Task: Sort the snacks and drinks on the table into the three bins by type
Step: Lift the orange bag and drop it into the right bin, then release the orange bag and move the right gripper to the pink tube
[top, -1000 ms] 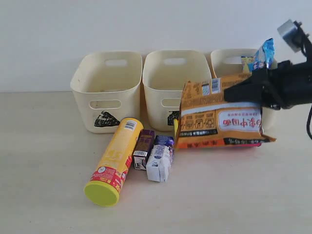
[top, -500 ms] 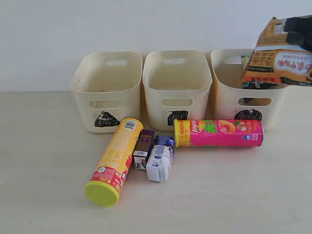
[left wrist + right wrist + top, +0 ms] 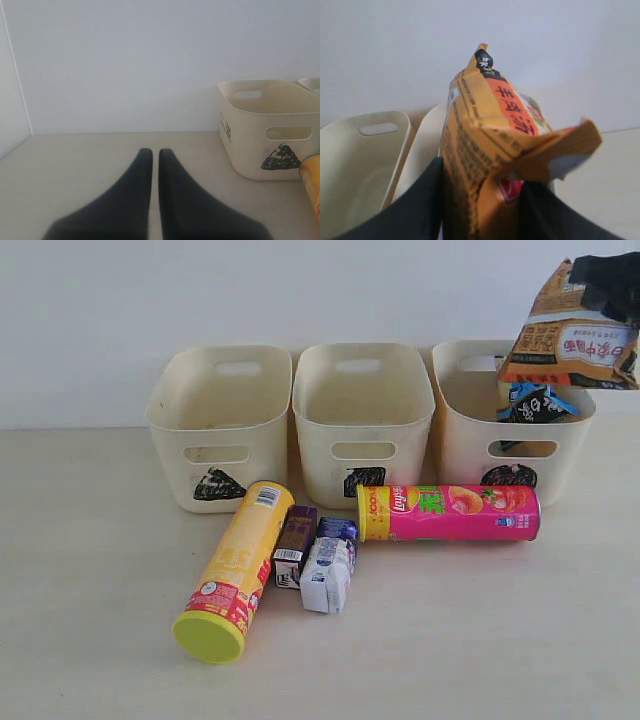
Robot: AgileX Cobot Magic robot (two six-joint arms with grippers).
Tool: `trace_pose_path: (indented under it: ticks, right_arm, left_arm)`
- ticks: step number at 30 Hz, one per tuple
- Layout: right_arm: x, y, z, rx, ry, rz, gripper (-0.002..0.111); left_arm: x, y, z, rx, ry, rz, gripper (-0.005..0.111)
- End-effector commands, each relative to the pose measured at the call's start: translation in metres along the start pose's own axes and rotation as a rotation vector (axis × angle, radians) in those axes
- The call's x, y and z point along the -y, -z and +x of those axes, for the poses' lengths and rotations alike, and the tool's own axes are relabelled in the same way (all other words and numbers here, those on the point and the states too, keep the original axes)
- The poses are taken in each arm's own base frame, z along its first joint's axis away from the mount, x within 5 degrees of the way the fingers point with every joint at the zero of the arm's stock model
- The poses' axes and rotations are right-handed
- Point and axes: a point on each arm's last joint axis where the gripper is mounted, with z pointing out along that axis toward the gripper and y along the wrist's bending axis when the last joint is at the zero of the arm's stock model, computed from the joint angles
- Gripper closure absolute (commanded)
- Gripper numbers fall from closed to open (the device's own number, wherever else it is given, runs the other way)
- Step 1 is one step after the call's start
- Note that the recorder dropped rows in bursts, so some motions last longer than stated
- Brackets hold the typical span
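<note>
Risk of spill; right tool [image 3: 482,210] clamps the orange-brown bag [image 3: 572,335] high above the circle-marked bin [image 3: 470,430] — released here, the wide bag may catch the rim or slide off the blue bag [image 3: 540,403] inside.

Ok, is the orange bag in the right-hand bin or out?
Out. The orange-brown bag hangs above the right-hand bin, clamped by the right tool; the blue-white-black bag lies inside.
</note>
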Motion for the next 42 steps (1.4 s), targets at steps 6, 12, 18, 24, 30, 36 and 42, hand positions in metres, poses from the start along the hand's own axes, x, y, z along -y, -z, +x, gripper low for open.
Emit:
trace_pose_path:
  ticks: [6,12,18,24,30,36,42]
  right_arm:
    - [0.009,-0.054,0.004,-0.030,-0.034,-0.013,0.100]
    - [0.011,-0.088,0.016,-0.063,-0.082,-0.043,0.097]
    - [0.006,-0.096,0.022,-0.076,-0.076,-0.050,0.044]
    - [-0.005,-0.073,-0.004,-0.015,0.007,-0.072,0.040]
    - [-0.010,-0.049,-0.011,-0.044,0.179,-0.071,0.107]
    - [-0.008,-0.045,-0.004,-0.144,0.248,-0.048,0.107]
    - [0.004,-0.039,0.004,-0.290,0.375,0.067,0.107]
  left_arm:
    - [0.000,0.000,0.000,0.008,-0.004,0.005,0.103]
    - [0.000,0.000,0.000,0.008,-0.004,0.005,0.103]
    - [0.000,0.000,0.000,0.008,-0.004,0.005,0.103]
    - [0.000,0.000,0.000,0.008,-0.004,0.005,0.103]
    - [0.000,0.000,0.000,0.008,-0.004,0.005,0.103]
    - [0.000,0.000,0.000,0.008,-0.004,0.005,0.103]
    - [0.000,0.000,0.000,0.008,-0.004,0.005,0.103]
